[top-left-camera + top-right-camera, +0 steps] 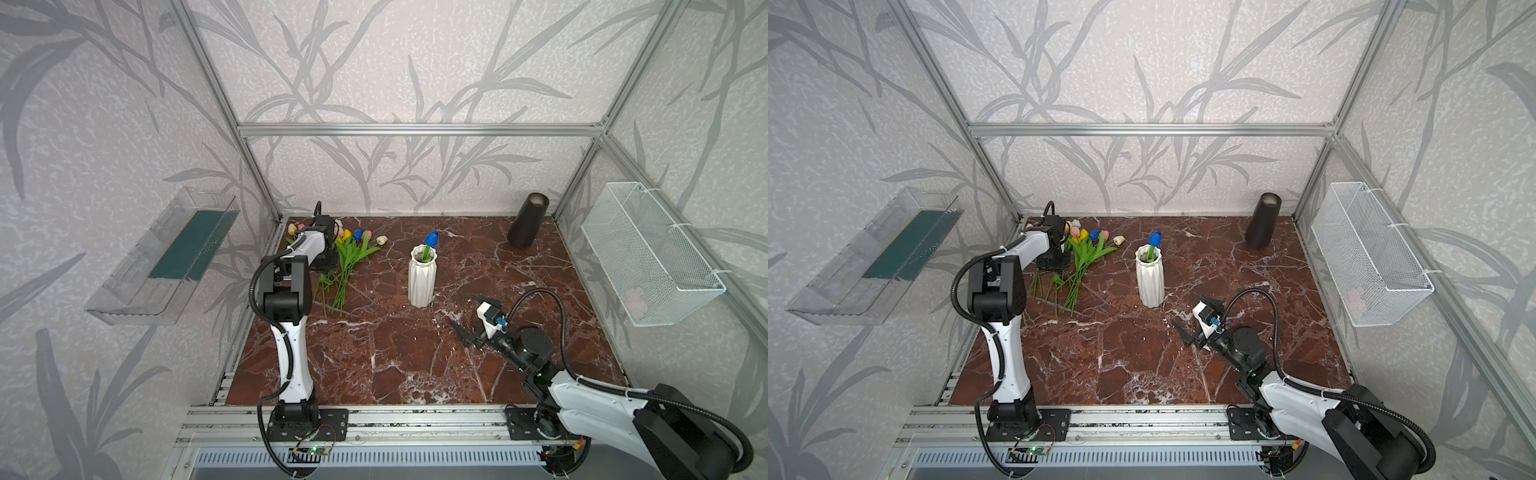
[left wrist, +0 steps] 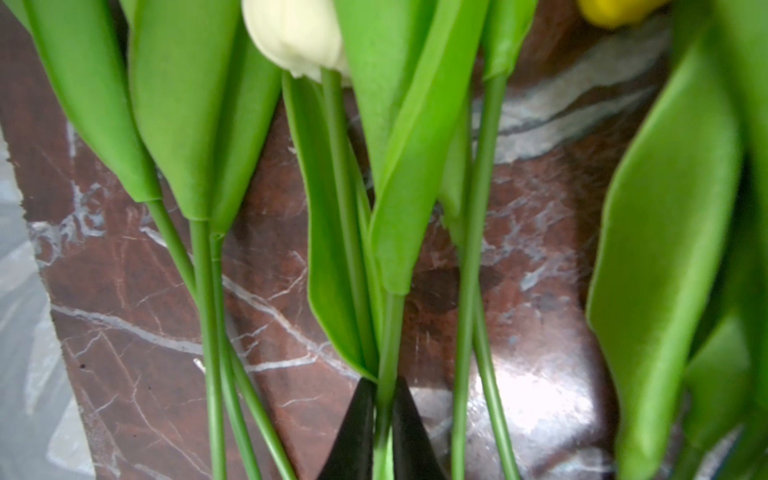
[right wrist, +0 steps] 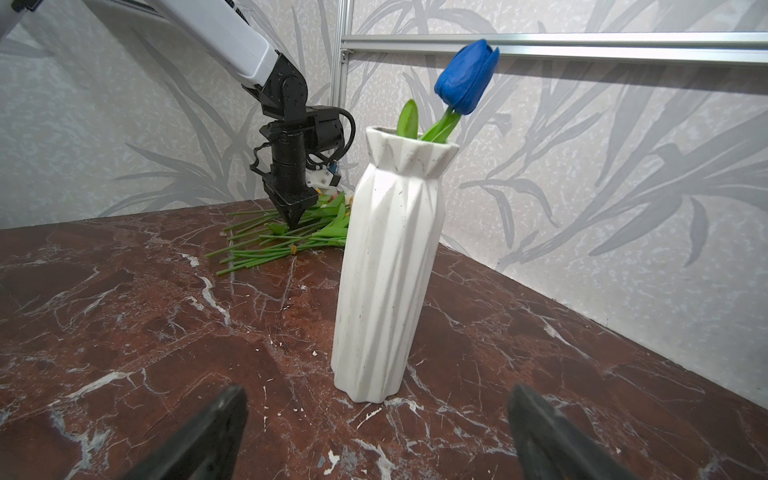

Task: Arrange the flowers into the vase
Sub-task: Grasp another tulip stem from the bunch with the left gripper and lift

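Note:
The flowers (image 1: 351, 253) lie in a loose pile on the red marble table at the back left, heads yellow, pink, white and blue, stems toward the front. My left gripper (image 2: 384, 399) points down into the pile, shut on one thin green stem (image 2: 390, 332) just below its leaf; which head belongs to that stem I cannot tell. The white ribbed vase (image 1: 422, 278) stands upright mid-table with one blue tulip (image 1: 432, 238) leaning out of it. My right gripper (image 1: 465, 311) hovers low in front of the vase, open and empty, facing it.
A dark cylindrical vase (image 1: 528, 222) stands at the back right corner. A white wire basket (image 1: 648, 253) hangs on the right wall and a clear plastic tray (image 1: 166, 257) on the left wall. Aluminium frame posts edge the table.

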